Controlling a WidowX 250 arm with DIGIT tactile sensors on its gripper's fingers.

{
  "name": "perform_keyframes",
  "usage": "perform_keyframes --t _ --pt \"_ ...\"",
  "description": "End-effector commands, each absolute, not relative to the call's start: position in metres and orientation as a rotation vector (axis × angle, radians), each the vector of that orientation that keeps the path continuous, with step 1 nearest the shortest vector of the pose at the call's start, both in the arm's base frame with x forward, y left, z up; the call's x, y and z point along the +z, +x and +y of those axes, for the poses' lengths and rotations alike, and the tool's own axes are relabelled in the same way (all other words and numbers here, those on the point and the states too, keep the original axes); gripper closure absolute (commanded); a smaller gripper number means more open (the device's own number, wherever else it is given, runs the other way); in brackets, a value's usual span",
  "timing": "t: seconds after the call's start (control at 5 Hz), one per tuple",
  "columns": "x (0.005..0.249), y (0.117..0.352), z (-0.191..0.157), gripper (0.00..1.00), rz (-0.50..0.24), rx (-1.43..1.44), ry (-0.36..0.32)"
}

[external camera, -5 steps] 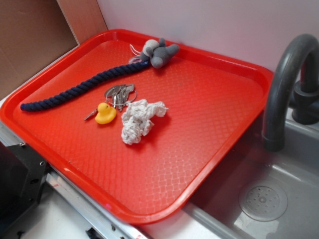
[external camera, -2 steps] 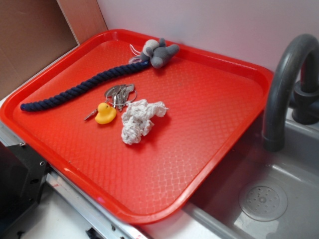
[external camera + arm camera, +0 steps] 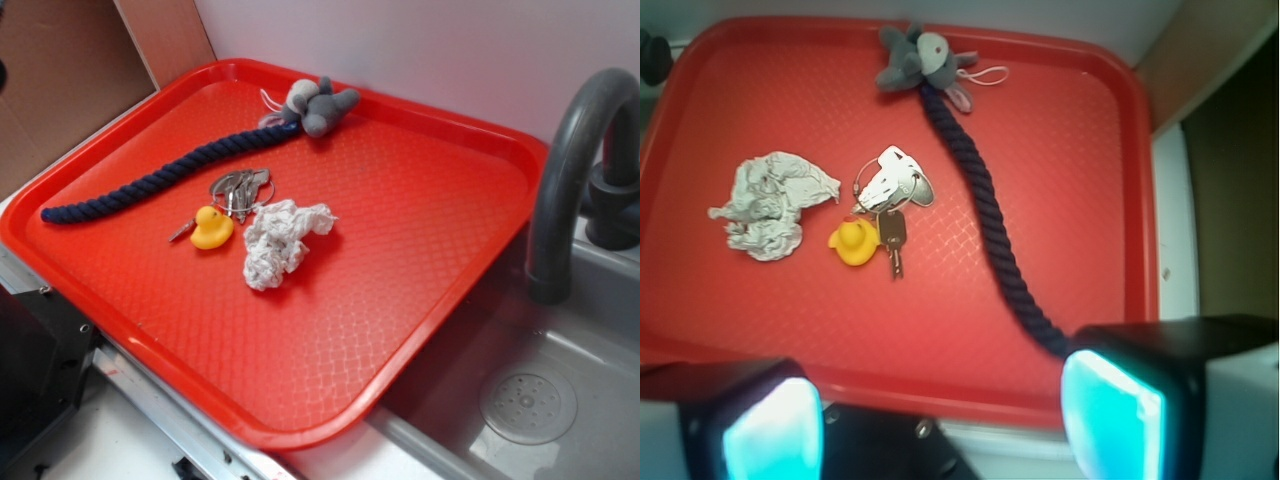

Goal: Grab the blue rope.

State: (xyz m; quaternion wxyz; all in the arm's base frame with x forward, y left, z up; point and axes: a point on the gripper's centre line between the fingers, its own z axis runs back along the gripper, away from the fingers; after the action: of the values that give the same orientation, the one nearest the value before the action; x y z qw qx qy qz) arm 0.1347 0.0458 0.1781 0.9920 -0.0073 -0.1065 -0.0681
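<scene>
the red tray [image 3: 420, 300] was seen holding everything, nothing lifted. the blue rope [image 3: 165, 178] lay flat, running diagonally from the grey mouse toy [image 3: 318, 105] toward the tray's near-left edge — untouched. in the wrist view the gripper [image 3: 940, 405] was spread wide, empty, high above the rope's free end [image 3: 1045, 330]. descent, closing and lift all remained.

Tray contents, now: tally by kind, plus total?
On the red tray:
blue rope: 1
grey stuffed mouse: 1
bunch of keys: 1
yellow duck: 1
crumpled white paper: 1
Total: 5

The gripper is above the tray's near edge, fingers apart, holding nothing.
</scene>
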Motion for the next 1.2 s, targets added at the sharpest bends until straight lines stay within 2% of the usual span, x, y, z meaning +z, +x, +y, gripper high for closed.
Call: perform_keyframes --t 0.0,0.4,0.6,0.8,1.0 --pt "0.147 0.155 0.066 0.00 -0.200 -0.125 0.084" --pt "0.112 0.170 0.077 0.00 -0.176 -0.082 0.127" --pt "0.090 0.180 0.080 0.00 -0.189 -0.113 0.095" --pt "0.070 0.188 0.080 0.00 -0.166 -0.140 0.084" --pt "0.049 0.193 0.079 0.00 -0.128 -0.178 0.022"
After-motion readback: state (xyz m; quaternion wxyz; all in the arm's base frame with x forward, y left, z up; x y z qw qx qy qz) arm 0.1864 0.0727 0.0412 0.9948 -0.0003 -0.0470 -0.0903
